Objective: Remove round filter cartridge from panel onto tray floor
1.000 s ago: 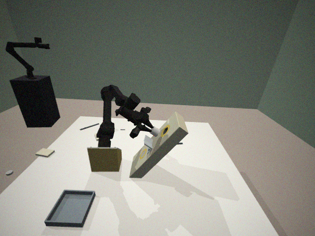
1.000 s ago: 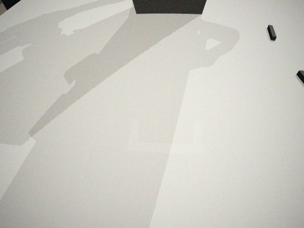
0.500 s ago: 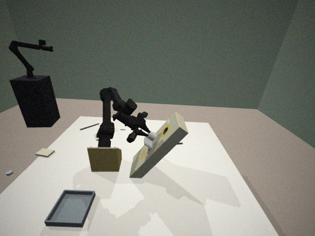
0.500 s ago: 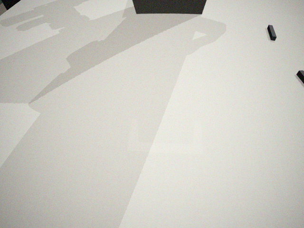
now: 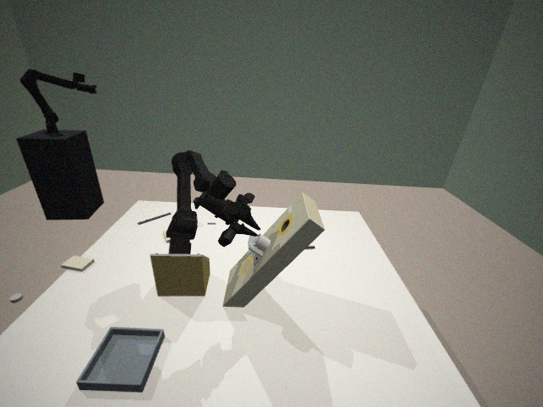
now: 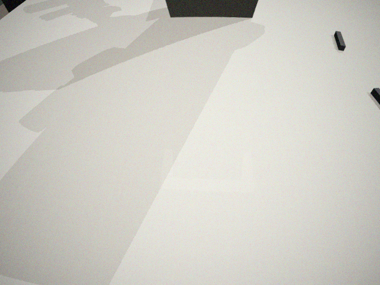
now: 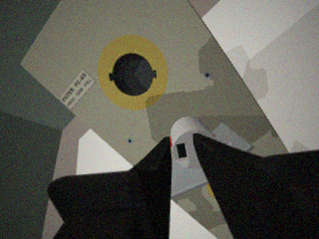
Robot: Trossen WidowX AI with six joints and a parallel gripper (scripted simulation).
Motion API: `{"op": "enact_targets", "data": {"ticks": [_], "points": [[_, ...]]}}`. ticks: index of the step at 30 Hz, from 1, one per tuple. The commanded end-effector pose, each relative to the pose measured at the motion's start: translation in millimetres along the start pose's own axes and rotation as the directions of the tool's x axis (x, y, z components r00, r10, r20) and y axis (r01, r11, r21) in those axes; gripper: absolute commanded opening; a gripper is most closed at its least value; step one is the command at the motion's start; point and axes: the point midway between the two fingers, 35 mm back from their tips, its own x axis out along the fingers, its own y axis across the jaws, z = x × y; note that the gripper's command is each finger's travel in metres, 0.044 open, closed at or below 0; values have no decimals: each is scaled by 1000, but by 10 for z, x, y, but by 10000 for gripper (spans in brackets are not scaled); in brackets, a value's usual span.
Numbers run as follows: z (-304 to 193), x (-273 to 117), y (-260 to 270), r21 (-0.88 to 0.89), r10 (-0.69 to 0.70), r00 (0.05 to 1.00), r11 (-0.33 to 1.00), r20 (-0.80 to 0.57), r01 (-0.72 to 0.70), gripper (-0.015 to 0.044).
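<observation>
The pale round filter cartridge is out of the panel and stands tilted at a grey bracket on the panel's lower face. One dark slot shows on its face. My gripper is slightly open, its fingertips right at the cartridge's face; the slot shows between them and neither finger appears to grip it. Whether they touch it is unclear. The slanted service panel has an empty round hole inside a yellow ring. The tray holds nothing visible.
A brown box stands between the arm and the tray. A second yellow ring is low on the panel. A beige plate lies at the left. Dark bars lie on the table. Another arm stands on a black pedestal.
</observation>
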Motion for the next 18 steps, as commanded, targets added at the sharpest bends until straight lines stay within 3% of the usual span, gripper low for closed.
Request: {"op": "enact_targets", "data": {"ticks": [1, 6, 10, 18], "points": [[97, -18, 74, -9, 5, 1000, 1000, 3, -5, 99], [544, -87, 370, -10, 5, 1000, 1000, 3, -5, 99], [602, -97, 410, -10, 5, 1000, 1000, 3, -5, 99], [1022, -502, 681, -19, 4, 1000, 1000, 10, -4, 309]]}}
